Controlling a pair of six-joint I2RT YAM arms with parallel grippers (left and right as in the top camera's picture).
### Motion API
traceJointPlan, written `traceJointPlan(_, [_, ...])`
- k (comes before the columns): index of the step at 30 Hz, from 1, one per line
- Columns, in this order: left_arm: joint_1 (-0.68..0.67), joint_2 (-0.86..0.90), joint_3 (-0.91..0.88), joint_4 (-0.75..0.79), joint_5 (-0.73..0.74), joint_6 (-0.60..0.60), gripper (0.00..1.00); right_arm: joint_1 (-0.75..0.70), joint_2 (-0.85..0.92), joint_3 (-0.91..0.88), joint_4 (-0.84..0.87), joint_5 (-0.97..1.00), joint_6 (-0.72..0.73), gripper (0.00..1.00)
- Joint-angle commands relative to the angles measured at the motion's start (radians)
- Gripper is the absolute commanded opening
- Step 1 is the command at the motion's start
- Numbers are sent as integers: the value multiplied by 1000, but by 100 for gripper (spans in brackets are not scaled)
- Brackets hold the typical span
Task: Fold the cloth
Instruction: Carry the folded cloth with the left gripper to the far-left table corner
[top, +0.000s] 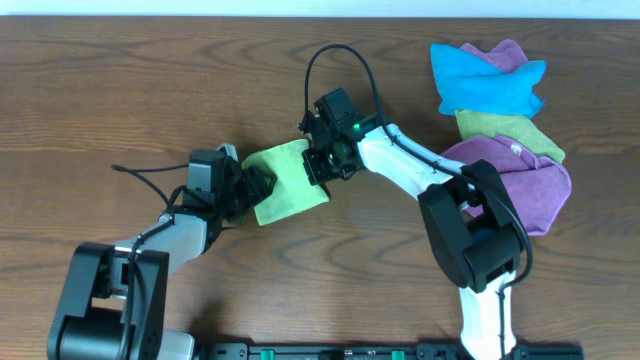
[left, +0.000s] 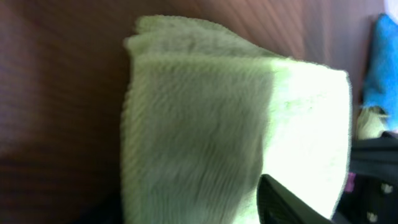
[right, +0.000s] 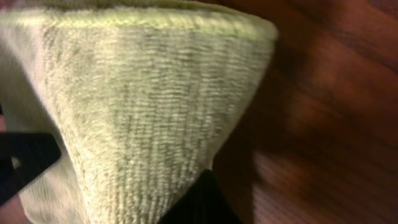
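We see the cloth (top: 288, 185) folded on the table (top: 100, 80) btwn both arms. The right gripper (top: 322, 168) pinches its upper-right edge. The left gripper (top: 258, 188) is at its left edge, grip unclear.

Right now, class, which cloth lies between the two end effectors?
The lime cloth, folded mid-table, with left end effector and right end effector at its edges; the blue cloth, olive cloth and purple cloth sit piled far right.

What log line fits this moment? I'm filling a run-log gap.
stage: folding | the cloth: folded, mid-table | left gripper: at left edge, grip unclear | right gripper: pinching right edge | cloth pile: apart
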Motion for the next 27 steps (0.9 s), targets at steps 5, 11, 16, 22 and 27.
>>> traceJointPlan(5, [-6,56,-49,-45,2,-6,6,-12,13,5,-33,-19,19,1])
traceJointPlan(11, [45,41,-14,32,91,-6,6,-47,-21,60,-155,-18,-10,1])
traceJointPlan(16, [127,-35,83,28,134,-6,6,-86,-113,120,-258,21,-62,1])
traceJointPlan(22, [204,-165,227,21,94,2,6,-97,-262,156,-330,89,-124,1])
traceJointPlan(27, [240,-241,368,-171,-106,158,6,-94,-368,156,-344,173,-135,1])
